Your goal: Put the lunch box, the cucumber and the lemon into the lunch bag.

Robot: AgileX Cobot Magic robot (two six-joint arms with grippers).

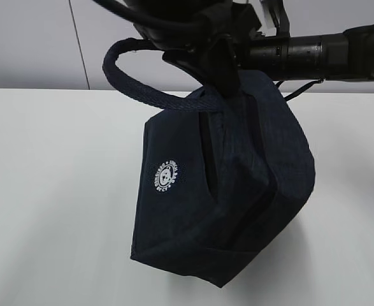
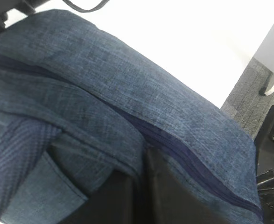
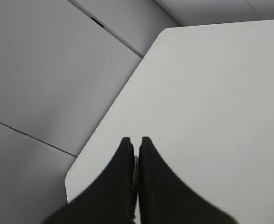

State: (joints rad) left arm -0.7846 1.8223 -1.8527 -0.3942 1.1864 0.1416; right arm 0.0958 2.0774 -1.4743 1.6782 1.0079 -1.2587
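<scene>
The dark navy lunch bag [image 1: 237,185] hangs tilted under my left gripper [image 1: 222,67], its white round logo [image 1: 165,175] facing left. One handle loop [image 1: 120,54] sticks up to the left. In the left wrist view the left gripper [image 2: 144,161] is shut on a fold of the bag's fabric [image 2: 127,84] beside the closed zipper [image 2: 197,170]. My right gripper [image 3: 137,140] is shut on nothing above the white table [image 3: 211,93]. The lunch box, the cucumber and the lemon are out of view.
A black arm link [image 1: 320,51] runs level across the top right, just above the bag. The table's corner and edge [image 3: 76,172] lie close to the right gripper, with grey wall panels [image 3: 43,70] beyond. Carpet and a furniture foot [image 2: 272,86] lie past the table edge.
</scene>
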